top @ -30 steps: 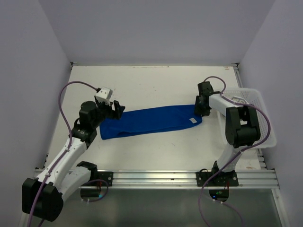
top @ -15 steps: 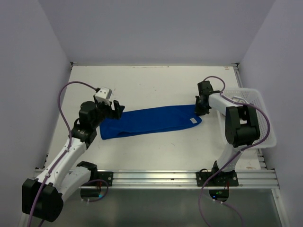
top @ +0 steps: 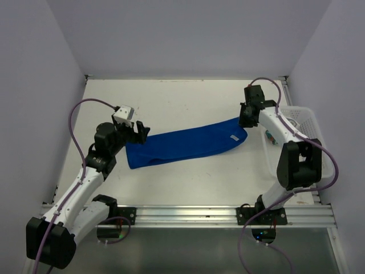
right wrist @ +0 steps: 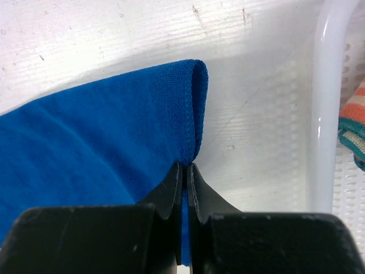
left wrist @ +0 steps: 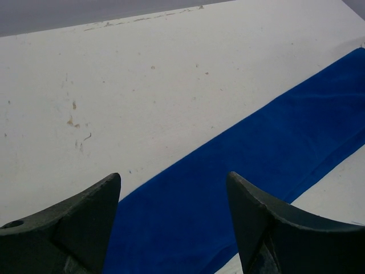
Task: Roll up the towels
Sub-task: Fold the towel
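- Blue cloth, the blue towel (top: pixel 185 145), lies stretched in a long strip on the table (top: pixel 188 103). One end is just beside the basket (top: pixel 305 109), the other well away from it.
- The right gripper (right wrist: pixel 184 169) is pressed together on the hem at the basket-side end, which curls up in a small fold.
- The left gripper (left wrist: pixel 174 182) stands spread over the end far from the basket, holding nothing.
- The patterned towel (right wrist: pixel 355 117) sits inside the basket.
- The roll looks barely begun. The next move calls for lifting the pinched end further and pulling it towards the basket, with the edges kept level.
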